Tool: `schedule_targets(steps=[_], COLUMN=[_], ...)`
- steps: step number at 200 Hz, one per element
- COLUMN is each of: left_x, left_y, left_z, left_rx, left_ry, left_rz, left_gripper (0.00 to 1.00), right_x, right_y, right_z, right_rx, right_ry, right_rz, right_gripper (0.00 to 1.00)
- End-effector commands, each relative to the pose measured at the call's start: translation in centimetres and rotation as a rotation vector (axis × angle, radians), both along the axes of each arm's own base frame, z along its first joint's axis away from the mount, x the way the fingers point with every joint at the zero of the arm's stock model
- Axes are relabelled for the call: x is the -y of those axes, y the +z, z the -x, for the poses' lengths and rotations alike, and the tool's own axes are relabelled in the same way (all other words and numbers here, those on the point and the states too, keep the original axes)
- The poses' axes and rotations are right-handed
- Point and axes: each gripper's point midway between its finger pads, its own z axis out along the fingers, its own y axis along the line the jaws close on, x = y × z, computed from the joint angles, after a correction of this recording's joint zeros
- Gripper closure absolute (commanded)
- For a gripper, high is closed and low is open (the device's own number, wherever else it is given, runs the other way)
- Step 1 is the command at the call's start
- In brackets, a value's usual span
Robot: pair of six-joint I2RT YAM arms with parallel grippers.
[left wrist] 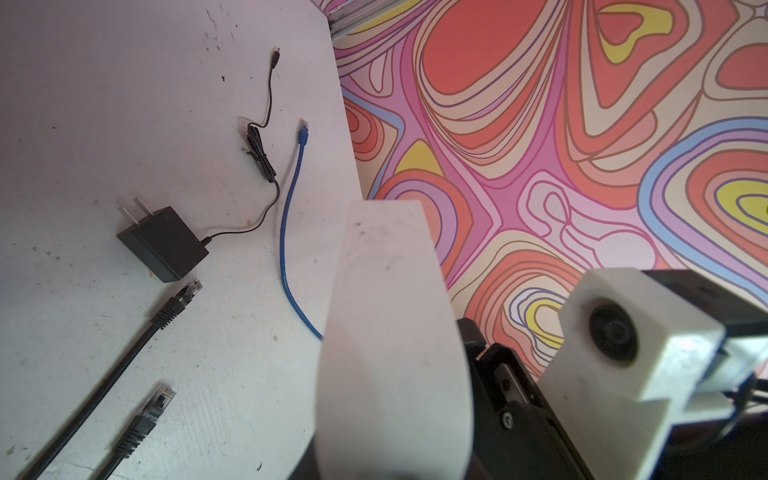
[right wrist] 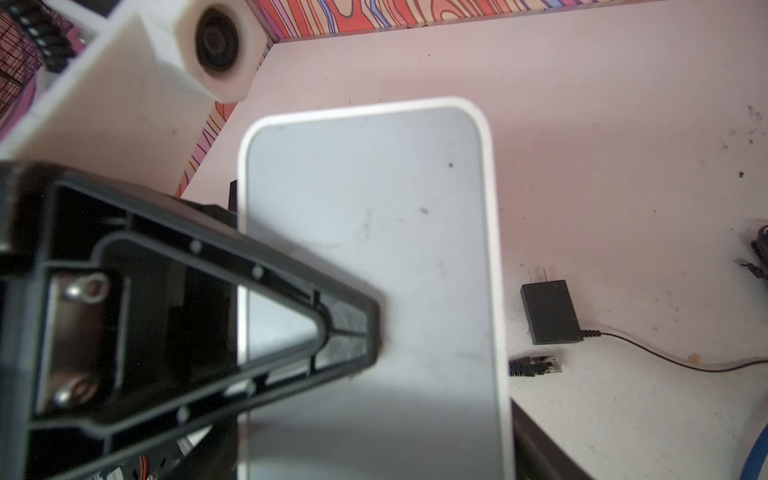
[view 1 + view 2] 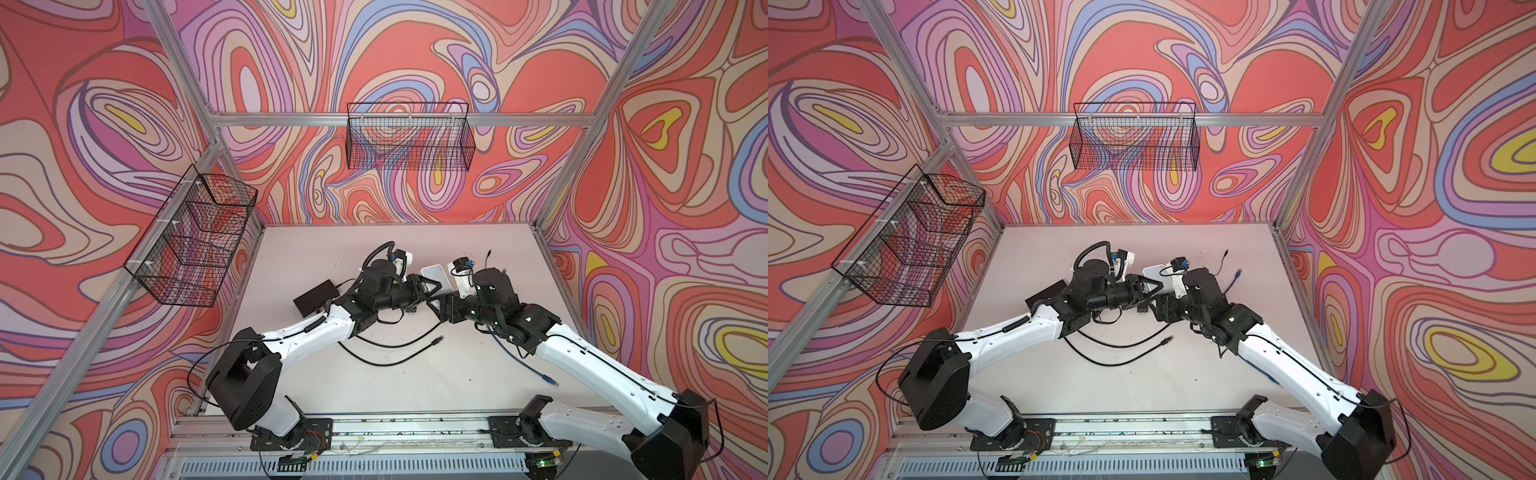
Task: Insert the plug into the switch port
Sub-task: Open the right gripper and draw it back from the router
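One white switch (image 2: pixel 374 216), long axis straight out from right fingers (image 2: pixel 538 438)

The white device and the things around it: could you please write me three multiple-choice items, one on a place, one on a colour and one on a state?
1. Where is the black power adapter?
A. lying on the table
B. plugged into a wall socket
C. held up in the air

2. What colour is the cable beside the adapter's thin cord?
A. green
B. blue
C. yellow

3. What is the left gripper doing?
A. standing open over bare table
B. shut on the adapter
C. shut on the white device

Answers:
1 A: it lies flat on the table, prongs free.
2 B: the left wrist view shows it blue.
3 C: the right wrist view shows it clamped flat on the device's grey face.
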Motion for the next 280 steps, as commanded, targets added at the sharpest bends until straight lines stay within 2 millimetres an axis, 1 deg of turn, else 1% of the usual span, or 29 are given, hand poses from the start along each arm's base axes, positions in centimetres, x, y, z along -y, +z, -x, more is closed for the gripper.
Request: schedule_targets(steps=[1, 32, 45, 61, 76, 89, 102, 116, 124, 126, 130, 143, 149, 151, 152, 155, 156, 159, 179, 183, 186, 189, 195, 215, 219, 229, 250, 268, 280], left_x=[-3.2, -5.3, -5.8, -6.2, -6.6, -7.0, -7.6, -8.3, -8.7, -8.8, -9.0, -9.9, -10.4, -10.5, -10.6, -10.8, -10.9, -11.1, -12.4, -12.5, -12.6, -12.7, -13.1, -14.0, -14.2, -14.5, -14.6, -14.3, -14.1], left_y=[0.4, 0.4, 0.4, 0.3, -0.2, -0.7, -1.3, -1.9, -2.2, -2.2, -2.3, -2.6, -2.7, -2.7, -2.7, -2.8, -2.8, -2.8, -2.8, -2.7, -2.6, -2.4, -2.8, -2.6, -2.5, -2.2, -1.4, -1.0, -0.8], left_z=[-1.2, -1.6, -1.5, -1.1, -0.5, 0.1, 0.6, 1.4, 1.8, 2.0, 2.2, 2.9, 3.2, 3.2, 3.3, 3.5, 3.5, 3.6, 4.6, 4.7, 4.8, 4.8, 5.3, 5.9, 6.1, 6.2, 6.3, 6.3, 6.2], left_rx=[0.025, 0.026, 0.025, 0.028, 0.021, 0.017, 0.012, -0.005, -0.01, -0.01, -0.011, -0.013, -0.011, -0.008, -0.006, -0.008, -0.006, -0.007, 0.005, 0.009, 0.015, 0.021, 0.004, 0.008, 0.01, 0.02, 0.039, 0.042, 0.046], left_ry=[0.076, 0.108, 0.114, 0.108, 0.103, 0.104, 0.108, 0.109, 0.108, 0.106, 0.105, 0.11, 0.115, 0.118, 0.118, 0.119, 0.121, 0.124, 0.133, 0.135, 0.135, 0.137, 0.138, 0.155, 0.156, 0.164, 0.159, 0.139, 0.126], left_rz=[-0.028, -0.031, -0.036, -0.054, -0.077, -0.091, -0.114, -0.152, -0.172, -0.176, -0.187, -0.231, -0.254, -0.261, -0.263, -0.277, -0.281, -0.293, -0.341, -0.344, -0.342, -0.34, -0.358, -0.376, -0.378, -0.385, -0.393, -0.398, -0.403], left_gripper=[0.88, 0.89, 0.88, 0.88, 0.88, 0.87, 0.87, 0.86, 0.86, 0.86, 0.86, 0.86, 0.85, 0.86, 0.85, 0.86, 0.86, 0.86, 0.86, 0.86, 0.86, 0.86, 0.86, 0.86, 0.86, 0.86, 0.86, 0.86, 0.86], right_x=[2.9, 4.5, 5.5, 7.6, 9.0, 10.2, 11.2, 12.4, 13.7, 14.2, 14.3, 16.3, 17.0, 17.2, 17.4, 17.6, 17.8, 18.1, 19.1, 19.2, 19.4, 19.5, 19.7, 20.6, 20.6, 21.0, 21.9, 22.4, 22.7], right_y=[1.2, 0.2, -0.9, -2.4, -3.4, -4.3, -5.7, -7.1, -7.5, -7.7, -7.6, -7.7, -8.2, -7.9, -8.3, -8.2, -8.6, -8.7, -10.1, -10.8, -10.7, -11.6, -12.5, -14.6, -14.7, -15.9, -17.4, -18.3, -18.5], right_z=[0.1, 1.1, 1.3, 1.0, 0.5, -0.2, -1.3, -3.1, -4.3, -4.7, -5.5, -8.1, -9.3, -9.8, -9.9, -10.7, -10.8, -11.5, -16.0, -16.8, -17.5, -18.1, -19.2, -22.9, -23.6, -24.9, -27.3, -28.4, -28.8], right_rx=[0.033, 0.002, -0.02, -0.054, -0.079, -0.112, -0.171, -0.247, -0.274, -0.28, -0.281, -0.296, -0.309, -0.305, -0.314, -0.312, -0.32, -0.323, -0.347, -0.358, -0.352, -0.37, -0.382, -0.409, -0.406, -0.419, -0.428, -0.435, -0.429], right_ry=[-0.143, -0.198, -0.246, -0.348, -0.432, -0.5, -0.546, -0.577, -0.612, -0.625, -0.623, -0.67, -0.682, -0.688, -0.691, -0.698, -0.702, -0.706, -0.724, -0.729, -0.734, -0.736, -0.741, -0.768, -0.773, -0.789, -0.828, -0.854, -0.865], right_rz=[-0.021, -0.013, 0.021, 0.111, 0.184, 0.247, 0.297, 0.302, 0.29, 0.286, 0.273, 0.243, 0.25, 0.247, 0.253, 0.253, 0.259, 0.261, 0.259, 0.268, 0.268, 0.281, 0.291, 0.31, 0.312, 0.328, 0.349, 0.357, 0.358], right_gripper=[0.14, 0.13, 0.13, 0.15, 0.16, 0.2, 0.23, 0.28, 0.31, 0.31, 0.32, 0.34, 0.35, 0.35, 0.36, 0.36, 0.36, 0.37, 0.45, 0.46, 0.47, 0.48, 0.49, 0.54, 0.56, 0.57, 0.57, 0.59, 0.59])
